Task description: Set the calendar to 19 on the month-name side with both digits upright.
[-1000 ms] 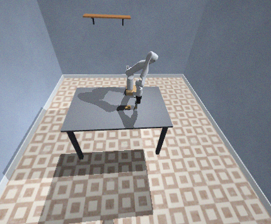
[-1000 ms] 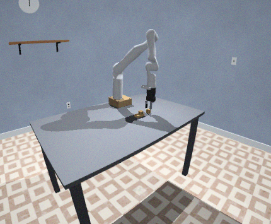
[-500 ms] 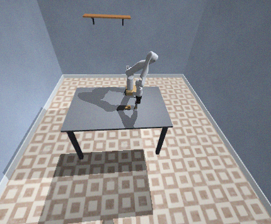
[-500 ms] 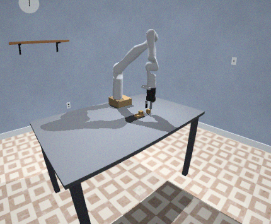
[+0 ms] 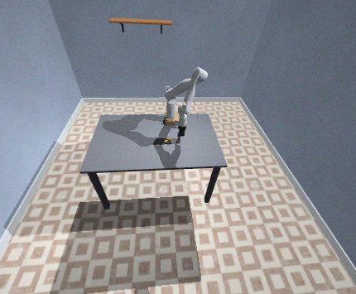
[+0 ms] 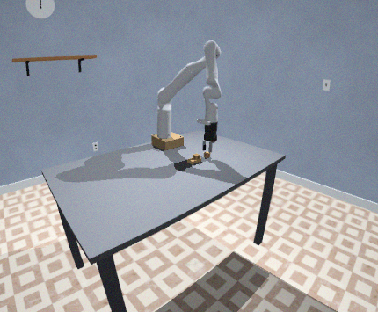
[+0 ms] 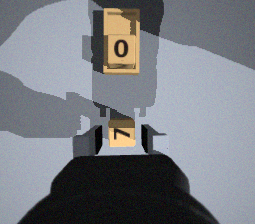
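Observation:
In the wrist view a small wooden tray lies on the grey table with one cube (image 7: pixel 121 50) in it, showing 0 on top. A second wooden cube (image 7: pixel 122 133) stands on the table outside the tray, showing 7 on top. My gripper (image 7: pixel 121 134) points straight down over this loose cube, open, with one finger on each side of it and a gap to each. In the exterior view the gripper (image 6: pixel 207 146) hangs just over the loose cube (image 6: pixel 207 154), right of the tray (image 6: pixel 195 161). The month's name is not visible.
The arm's tan base block (image 6: pixel 167 141) stands on the table behind the tray. The table's right edge (image 6: pixel 262 167) is a short way beyond the cube. A wall shelf (image 6: pixel 53 59) hangs far off.

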